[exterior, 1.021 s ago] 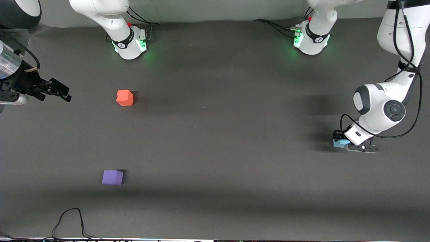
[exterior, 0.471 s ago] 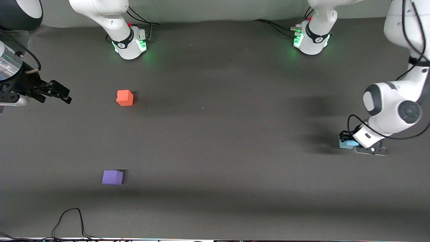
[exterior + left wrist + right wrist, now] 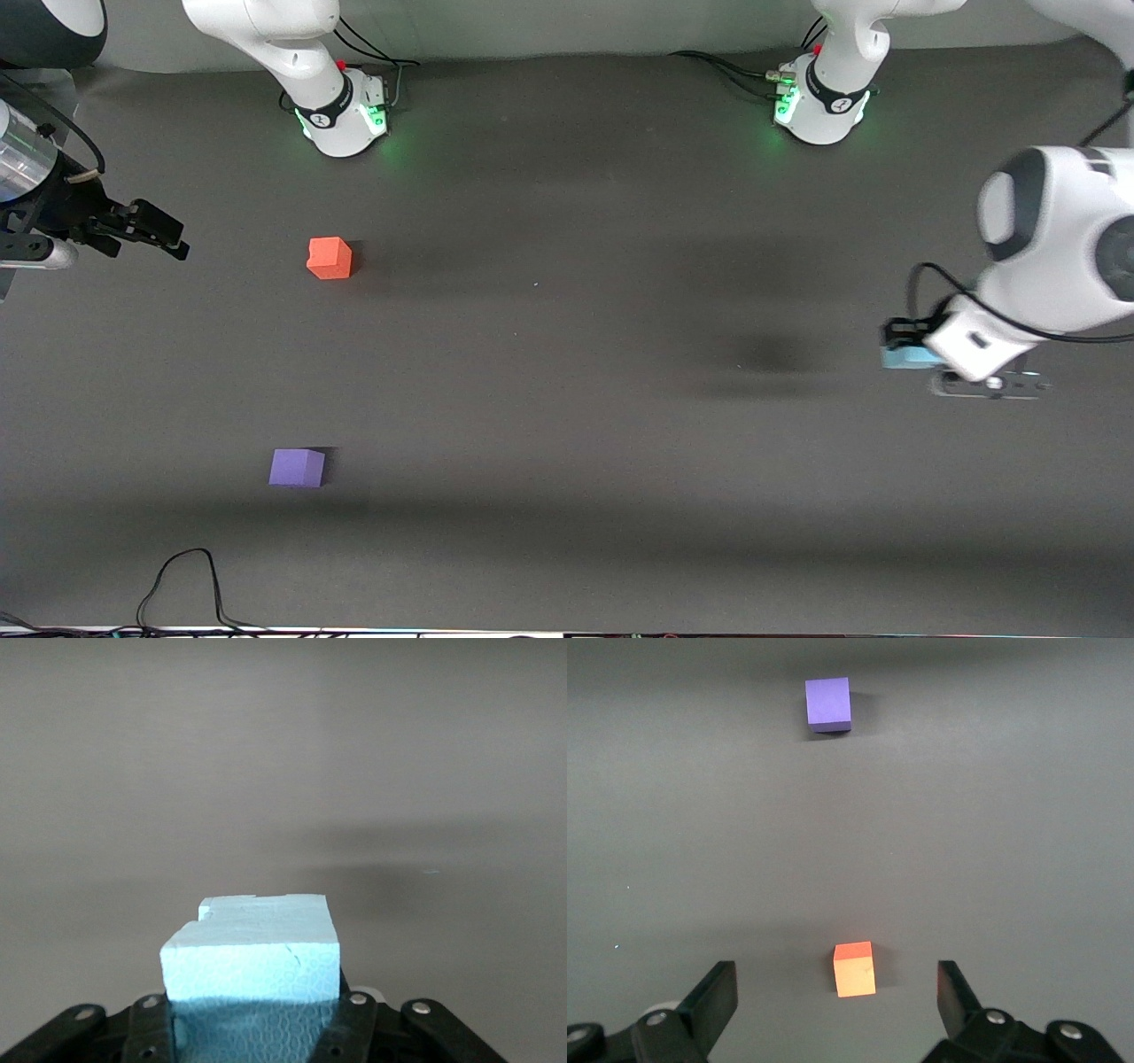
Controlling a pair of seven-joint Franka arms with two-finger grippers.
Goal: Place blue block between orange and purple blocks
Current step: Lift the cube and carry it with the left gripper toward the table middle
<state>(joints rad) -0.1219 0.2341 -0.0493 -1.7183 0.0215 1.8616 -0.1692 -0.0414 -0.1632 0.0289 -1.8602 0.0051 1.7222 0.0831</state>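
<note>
My left gripper [image 3: 905,353] is shut on the light blue block [image 3: 902,357] and holds it in the air over the table at the left arm's end. In the left wrist view the blue block [image 3: 252,957] sits clamped between the jaws. The orange block [image 3: 330,258] lies on the table toward the right arm's end, and the purple block [image 3: 297,467] lies nearer to the front camera than it. My right gripper [image 3: 164,237] is open and empty, up in the air at the right arm's end. Its wrist view shows the orange block [image 3: 854,969] and the purple block [image 3: 828,703].
The dark grey table [image 3: 567,372] stretches between the blocks and the left gripper. A black cable [image 3: 182,580] loops at the table's front edge near the purple block. The two arm bases [image 3: 341,115] stand along the table's far edge.
My left gripper has risen off the table with the blue block in it; its shadow now lies apart from it. The right arm has barely moved.
</note>
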